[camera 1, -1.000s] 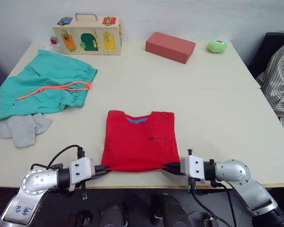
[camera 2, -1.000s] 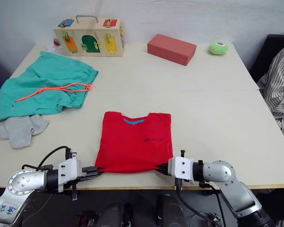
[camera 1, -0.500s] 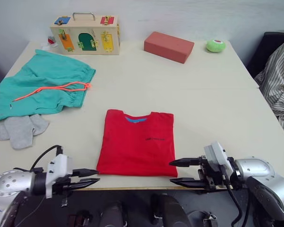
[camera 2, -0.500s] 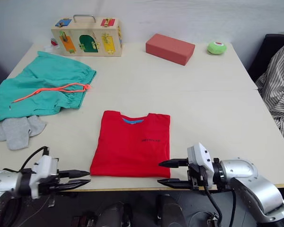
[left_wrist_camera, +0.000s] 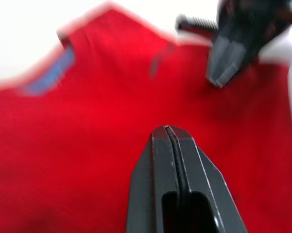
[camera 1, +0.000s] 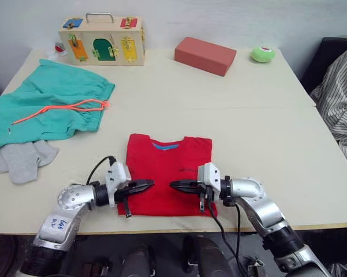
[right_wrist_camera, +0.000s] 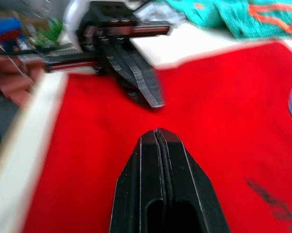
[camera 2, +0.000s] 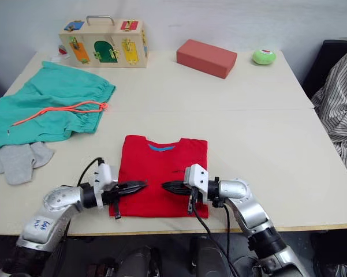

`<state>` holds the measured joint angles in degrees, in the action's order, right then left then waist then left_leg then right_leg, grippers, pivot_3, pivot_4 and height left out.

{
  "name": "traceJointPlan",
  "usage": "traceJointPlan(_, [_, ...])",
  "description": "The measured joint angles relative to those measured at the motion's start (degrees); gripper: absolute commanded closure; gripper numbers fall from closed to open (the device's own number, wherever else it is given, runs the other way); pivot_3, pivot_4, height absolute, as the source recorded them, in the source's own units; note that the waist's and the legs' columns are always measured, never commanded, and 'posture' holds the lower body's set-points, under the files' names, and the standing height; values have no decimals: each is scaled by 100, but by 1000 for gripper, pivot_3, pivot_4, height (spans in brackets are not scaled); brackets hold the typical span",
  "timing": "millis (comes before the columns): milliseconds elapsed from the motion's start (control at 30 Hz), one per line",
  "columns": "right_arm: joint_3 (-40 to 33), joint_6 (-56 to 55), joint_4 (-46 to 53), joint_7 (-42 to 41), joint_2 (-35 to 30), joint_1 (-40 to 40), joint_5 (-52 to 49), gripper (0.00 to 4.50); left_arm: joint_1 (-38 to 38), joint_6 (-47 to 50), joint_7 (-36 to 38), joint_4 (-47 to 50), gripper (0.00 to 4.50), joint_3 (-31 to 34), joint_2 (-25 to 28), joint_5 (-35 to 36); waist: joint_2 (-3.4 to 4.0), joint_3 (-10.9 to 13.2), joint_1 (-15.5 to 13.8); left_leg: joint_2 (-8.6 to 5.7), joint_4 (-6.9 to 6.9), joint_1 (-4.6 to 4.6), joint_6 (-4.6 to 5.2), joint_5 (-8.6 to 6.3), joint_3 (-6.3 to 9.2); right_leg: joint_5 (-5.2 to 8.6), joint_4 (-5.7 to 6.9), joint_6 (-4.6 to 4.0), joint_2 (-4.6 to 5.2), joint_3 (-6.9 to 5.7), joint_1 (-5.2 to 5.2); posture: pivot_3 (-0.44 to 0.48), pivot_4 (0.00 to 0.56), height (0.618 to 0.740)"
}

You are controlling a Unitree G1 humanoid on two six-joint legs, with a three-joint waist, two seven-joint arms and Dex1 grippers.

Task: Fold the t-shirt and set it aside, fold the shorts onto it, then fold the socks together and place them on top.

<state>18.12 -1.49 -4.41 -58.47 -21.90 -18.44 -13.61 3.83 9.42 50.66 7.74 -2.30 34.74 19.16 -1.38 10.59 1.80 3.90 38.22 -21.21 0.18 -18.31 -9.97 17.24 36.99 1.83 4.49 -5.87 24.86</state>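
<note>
A wide pale cream desk (camera 1: 265,150) stretches out before me. At its middle, close to the near edge, lies the bright red short-sleeved cloth t-shirt (camera 1: 168,167), folded into a neat rectangle with its blue neck label at the 12 o'clock end.

Both of my hands hover over the near half of this t-shirt, pointing toward each other. My left hand (camera 1: 145,184) reaches in from 9 o'clock, its two black fingers pressed together and holding nothing. My right hand (camera 1: 178,185) reaches in from 3 o'clock, its fingers likewise pressed together and empty. The two fingertips are near each other but apart, with a strip of red cloth between them.

From the t-shirt, at about 10 o'clock, the teal-green cloth shorts (camera 1: 55,107) lie spread flat, with a long coral-orange drawstring across them. Just at the near edge of the shorts, at 9 o'clock from the t-shirt, rests the pair of small light grey ankle socks (camera 1: 22,160), one lying across the other.

Along the far edge of the desk stand a wooden latch-board box with a metal handle (camera 1: 102,40) at 11 o'clock, a red-brown brick-shaped block (camera 1: 205,55) at 12 o'clock, and a small green round object (camera 1: 262,54) at 1 o'clock. At 3 o'clock, beyond the desk, striped cloth (camera 1: 342,109) shows.
</note>
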Motion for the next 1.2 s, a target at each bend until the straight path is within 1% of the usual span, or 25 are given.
traceJointPlan(200, [-187,-286,-843,326,237,-467,246,4484,-121,-268,-54,-159,4500,18,-8,-116,0,-1,6,-1,-1,44,-2,4,6,-1,19,-3,9,3,-34,0,150,740])
traceJointPlan(267, [-472,-189,-1176,473,271,-600,150,4484,-188,-281,-94,-172,4500,24,-8,-121,-1,-4,1,-3,-6,62,-3,4,5,-1,26,-4,15,8,-46,0,150,740])
traceJointPlan(433, [-1126,-112,-1947,829,287,-895,5,4484,-211,-521,-53,-385,4500,53,-5,-126,2,-19,9,-3,-11,74,-8,5,2,5,39,-14,17,10,-48,0,150,740])
traceJointPlan(500, [-1277,-196,-2214,931,292,-1019,3,4484,-209,-647,-33,-471,4500,76,-24,-125,5,-22,16,-3,-12,77,-10,7,0,5,42,-15,17,11,-48,0,150,740])
traceJointPlan(633, [-1518,-339,-2335,907,311,-1022,-90,4484,-217,-557,112,-581,4500,273,-176,281,10,-21,19,-1,-14,74,-13,9,1,5,45,-15,16,11,-44,0,150,740])
traceJointPlan(733, [-1433,-303,-1780,613,358,-907,-214,4484,-91,-54,144,-538,4500,472,-230,730,18,-16,33,2,-16,59,-21,14,2,5,46,-15,12,10,-30,0,150,740])
traceJointPlan(800, [-1234,-250,-1384,511,424,-910,-163,4484,215,74,29,-520,4500,536,-318,776,18,-16,23,1,-17,59,-23,15,5,5,45,-15,11,8,-32,0,150,740])
traceJointPlan(867, [-995,-233,-1265,537,506,-926,26,4484,534,123,-153,-557,4500,533,-388,682,17,-17,15,-1,-17,59,-23,15,4,5,44,-15,12,7,-33,0,150,740])
traceJointPlan(933, [-779,-275,-1355,623,593,-940,295,4484,823,124,-368,-718,4500,508,-476,474,17,-17,8,-4,-17,58,-22,14,2,5,43,-15,13,8,-32,0,150,740])
traceJointPlan(1000, [-602,-338,-1703,814,718,-1062,598,4484,1160,88,-611,-1165,4500,378,-580,126,17,-17,7,-5,-16,57,-21,14,0,5,42,-15,11,7,-30,0,150,740])
traceJointPlan(1033, [-558,-361,-1774,875,763,-1121,656,4484,1210,72,-692,-1329,4500,334,-608,0,17,-17,27,-4,-17,56,-21,14,-2,5,42,-15,9,9,-28,0,150,740])
traceJointPlan(1100, [-586,-339,-1985,1028,779,-1312,718,4484,1220,56,-789,-1554,4500,309,-707,-153,16,-17,52,-2,-17,56,-22,15,-3,5,42,-15,8,9,-29,0,150,740])
traceJointPlan(1200, [-821,-336,-2334,1251,710,-1499,698,4484,1214,-149,-801,-1636,4500,291,-730,-287,15,-18,47,-2,-16,57,-21,15,-1,6,41,-15,11,8,-30,0,150,740])
